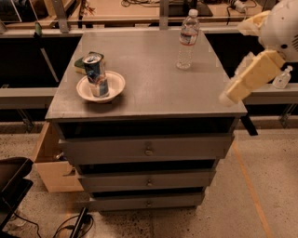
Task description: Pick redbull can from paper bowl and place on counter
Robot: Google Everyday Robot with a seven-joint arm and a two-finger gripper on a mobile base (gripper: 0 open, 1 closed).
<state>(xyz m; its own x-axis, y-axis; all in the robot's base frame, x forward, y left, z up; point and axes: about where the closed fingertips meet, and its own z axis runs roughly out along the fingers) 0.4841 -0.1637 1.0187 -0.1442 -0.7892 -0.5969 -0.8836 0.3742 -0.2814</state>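
Note:
The redbull can (95, 74) stands upright in the paper bowl (117, 83), blue and silver with a silver top. The bowl sits at the left front of the grey counter (153, 79). My gripper (230, 92) hangs at the far right of the camera view, over the counter's front right corner, on a cream and white arm. It is far from the can and holds nothing that I can see.
A clear water bottle (187, 39) stands at the counter's back right. A green-and-yellow sponge (79, 62) lies behind the bowl. A wooden workbench (139, 9) runs behind. A cardboard box (51, 162) and a black chair (11, 186) are at the lower left.

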